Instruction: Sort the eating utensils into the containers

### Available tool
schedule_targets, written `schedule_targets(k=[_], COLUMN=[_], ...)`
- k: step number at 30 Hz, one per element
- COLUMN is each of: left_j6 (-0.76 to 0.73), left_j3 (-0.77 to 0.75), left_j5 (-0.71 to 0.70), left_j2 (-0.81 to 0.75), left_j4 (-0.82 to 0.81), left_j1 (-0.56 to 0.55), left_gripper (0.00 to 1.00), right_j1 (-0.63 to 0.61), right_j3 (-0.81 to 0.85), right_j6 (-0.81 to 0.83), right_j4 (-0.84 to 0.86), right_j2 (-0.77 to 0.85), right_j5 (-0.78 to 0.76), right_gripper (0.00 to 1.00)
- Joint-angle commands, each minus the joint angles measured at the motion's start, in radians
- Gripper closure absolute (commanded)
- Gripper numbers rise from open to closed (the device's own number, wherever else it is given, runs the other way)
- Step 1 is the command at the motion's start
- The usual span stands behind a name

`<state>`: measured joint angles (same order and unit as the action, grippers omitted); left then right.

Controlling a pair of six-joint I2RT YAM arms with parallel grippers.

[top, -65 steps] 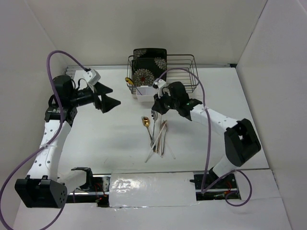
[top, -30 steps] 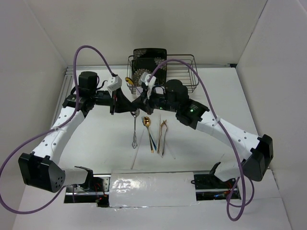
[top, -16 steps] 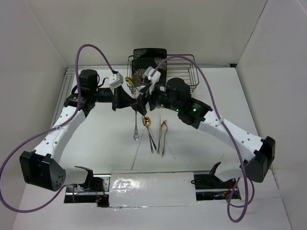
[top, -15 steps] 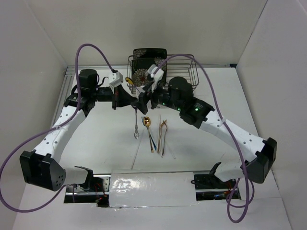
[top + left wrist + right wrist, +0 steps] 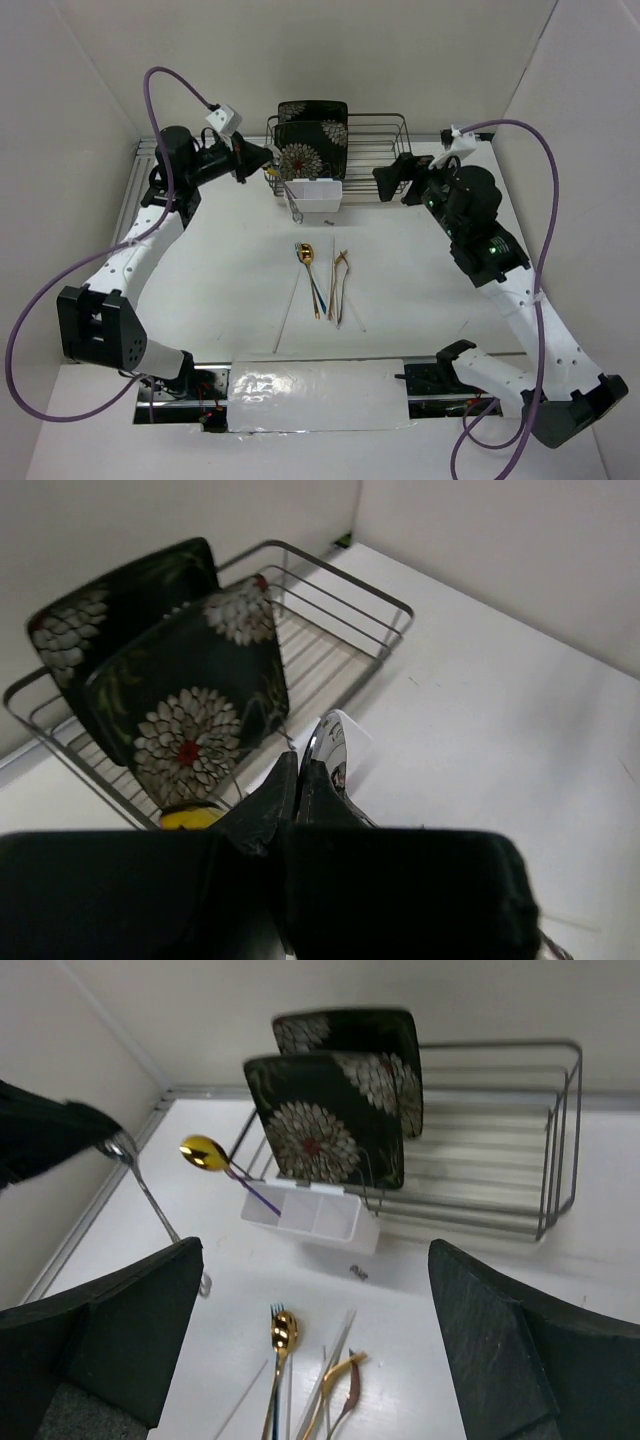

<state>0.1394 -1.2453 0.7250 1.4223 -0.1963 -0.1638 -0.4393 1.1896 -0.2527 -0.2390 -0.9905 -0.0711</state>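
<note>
Left hand (image 5: pixel 255 158): closed on the bowl end of a silver spoon (image 5: pixel 328 755); its handle hangs down slantwise from my fingers.
Spoon's low end: below my left hand, just beside the caddy (image 5: pixel 315 197) and outside it; I cannot tell if it touches the surface (image 5: pixel 220 270).
Right hand (image 5: pixel 400 183): wide, holding nothing, in the air.
Caddy: below and ahead of my right hand, against the rack (image 5: pixel 385 125); a gold spoon (image 5: pixel 203 1152) stands in the end nearer my left hand.
Lying utensils: on the surface, nearer to me than both hands: second gold spoon (image 5: pixel 306 253), blue fork (image 5: pixel 318 290), pink spoons (image 5: pixel 343 265), chopsticks (image 5: pixel 290 308).
Plates (image 5: pixel 312 125): upright in the rack, just beyond my left hand.
</note>
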Motion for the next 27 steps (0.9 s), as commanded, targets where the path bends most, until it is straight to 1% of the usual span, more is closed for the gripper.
schedule_targets(k=[1, 4, 8, 10, 13, 17, 18, 22, 27], left_j6=[0.066, 0.011, -0.029, -0.055, -0.098, -0.127, -0.162, -0.15, -0.146], left_j3=[-0.043, -0.031, -0.045, -0.054, -0.072, -0.059, -0.056, -0.019, 0.018], left_j5=[-0.14, -0.234, -0.277, -0.28, -0.265, -0.295, -0.299, -0.303, -0.276], left_j2=[0.041, 0.073, 0.122, 0.145, 0.187, 0.21, 0.216, 0.228, 0.239], left_j4=[-0.205, -0.302, -0.394, -0.428, -0.43, -0.459, -0.46, -0.511, -0.546], left_j1=[-0.005, -0.031, -0.031, -0.031, -0.032, -0.028, -0.028, -0.025, -0.026], left_gripper=[1.0, 1.0, 1.0, 1.0, 1.0, 1.0, 1.0, 1.0, 1.0], right_j1=[0.036, 0.042, 0.048, 0.05, 0.051, 0.053, 0.056, 0.065, 0.08], right_j3=[-0.114, -0.159, -0.171, -0.171, -0.171, -0.171, -0.171, -0.18, -0.171], right_j6=[-0.095, -0.115, -0.102, -0.086, -0.073, -0.062, -0.062, -0.06, -0.048], right_j4=[-0.017, 0.018, 0.036, 0.037, 0.037, 0.046, 0.046, 0.056, 0.056], right_j2=[-0.001, -0.011, -0.037, -0.068, -0.1, -0.128, -0.134, -0.148, -0.168], right_j5=[0.068, 0.112, 0.136, 0.136, 0.125, 0.125, 0.125, 0.125, 0.134], right_gripper=[0.0, 0.0, 0.0, 0.0, 0.0, 0.0, 0.0, 0.0, 0.0])
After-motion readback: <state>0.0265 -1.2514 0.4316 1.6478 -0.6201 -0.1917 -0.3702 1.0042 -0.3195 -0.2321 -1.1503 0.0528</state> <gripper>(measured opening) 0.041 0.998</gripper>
